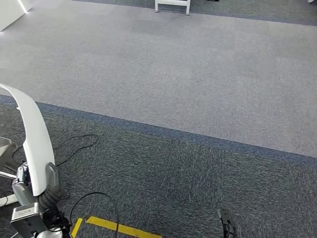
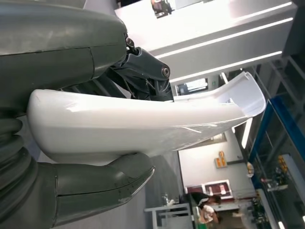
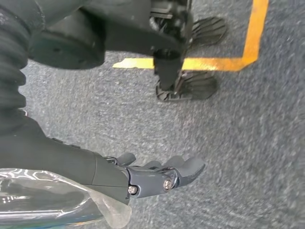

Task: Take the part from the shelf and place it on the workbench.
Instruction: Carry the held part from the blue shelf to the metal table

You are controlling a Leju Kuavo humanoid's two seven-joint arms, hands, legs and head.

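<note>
- Down at the lower left of the head view, the white part (image 1: 33, 144) sits clamped in the left hand (image 2: 107, 124), thumb one side, fingers the other.
- Right hand (image 3: 158, 174) hangs empty, fingers loosely straight, over dark carpet (image 1: 179, 173).
- I'd keep that grip firm while carrying it; the long part could snag.
- Table edge and white cabinet corner visible at the left; the part's lower end is cut off.

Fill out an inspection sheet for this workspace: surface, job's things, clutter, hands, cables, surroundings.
Surface: grey carpet floor, darker band nearer the robot, yellow floor tape.
Job's things: long white curved part, held.
Clutter: nothing seen.
Hands: left robot hand grips the white part between thumb and fingers; right robot hand hangs over the carpet, holding nothing, fingers fairly straight.
Cables: black cable looped on the dark carpet.
Surroundings: white frame legs at the far edge.
</note>
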